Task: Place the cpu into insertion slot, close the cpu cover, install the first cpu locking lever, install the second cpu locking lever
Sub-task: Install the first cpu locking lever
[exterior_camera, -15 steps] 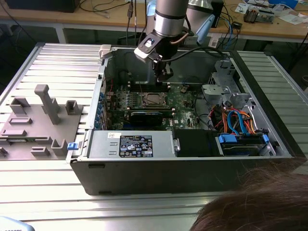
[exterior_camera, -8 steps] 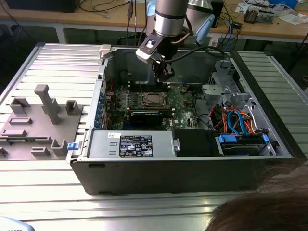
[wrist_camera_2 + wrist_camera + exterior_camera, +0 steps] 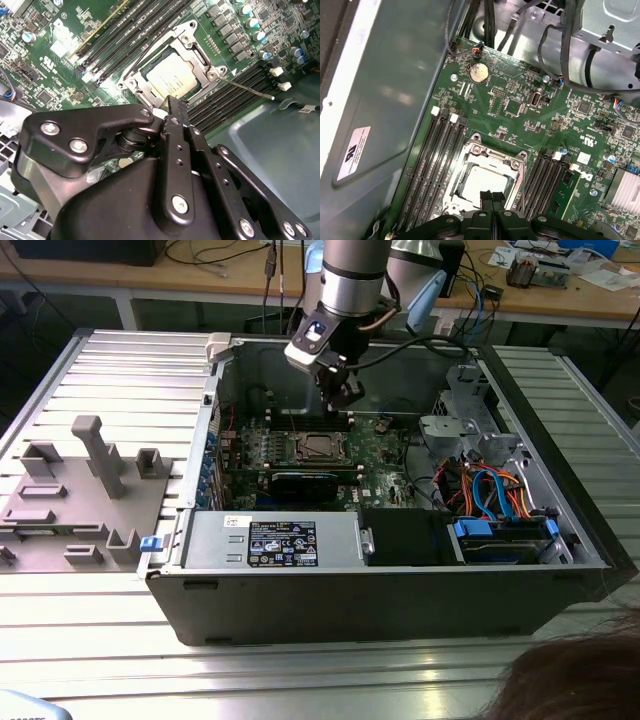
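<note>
Closed gripper (image 3: 490, 196) hanging right above the seated cpu (image 3: 482, 181).

Fingers (image 3: 485, 199) pressed together with nothing between, tip just over the edge of the cpu cover (image 3: 202, 57), contact not possible to confirm. Cpu lying already in the insertion slot (image 3: 297, 448) on the green board (image 3: 520, 125), with the cover seemingly folded down around it. 1 thin locking lever (image 3: 247, 89) sticking out free across the memory slots (image 3: 220, 102), probably not latched.

Risk 1: coming down off-centre and scratching the silver top or loading the contacts below, because of very little clearance. Risk 2: slipping off the thin round lever and striking the memory slots or small parts beside. Risk 3: cover lifting again while held by no lever.
</note>
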Robot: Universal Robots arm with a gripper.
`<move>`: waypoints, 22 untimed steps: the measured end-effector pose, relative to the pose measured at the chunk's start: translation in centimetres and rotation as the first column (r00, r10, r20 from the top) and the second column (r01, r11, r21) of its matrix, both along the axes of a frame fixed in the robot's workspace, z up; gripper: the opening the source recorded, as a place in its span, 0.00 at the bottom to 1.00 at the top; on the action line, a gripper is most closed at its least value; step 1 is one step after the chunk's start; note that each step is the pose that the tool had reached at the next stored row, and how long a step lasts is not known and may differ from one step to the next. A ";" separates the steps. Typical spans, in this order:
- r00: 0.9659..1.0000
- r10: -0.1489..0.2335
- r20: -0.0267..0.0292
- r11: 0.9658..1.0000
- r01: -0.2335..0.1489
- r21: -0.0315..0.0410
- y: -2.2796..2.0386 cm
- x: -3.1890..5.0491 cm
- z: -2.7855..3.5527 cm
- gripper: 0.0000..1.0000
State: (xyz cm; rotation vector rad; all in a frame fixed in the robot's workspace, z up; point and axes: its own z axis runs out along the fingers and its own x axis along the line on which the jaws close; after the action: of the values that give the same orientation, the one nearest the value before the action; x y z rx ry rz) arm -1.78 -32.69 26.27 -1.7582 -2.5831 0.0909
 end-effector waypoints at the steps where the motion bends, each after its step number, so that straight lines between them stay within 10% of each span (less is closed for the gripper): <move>1: 1.000 0.005 0.000 1.000 -0.005 0.000 0.00 0.00 0.00 0.11; 10: 0.998 0.070 0.000 0.998 -0.070 0.000 0.00 0.00 0.00 0.11; 22: 0.982 0.189 0.000 0.982 -0.189 0.000 0.00 0.00 0.00 0.11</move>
State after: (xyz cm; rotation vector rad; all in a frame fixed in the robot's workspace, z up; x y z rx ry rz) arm -1.78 -32.69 26.27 -1.5073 -2.7433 0.0931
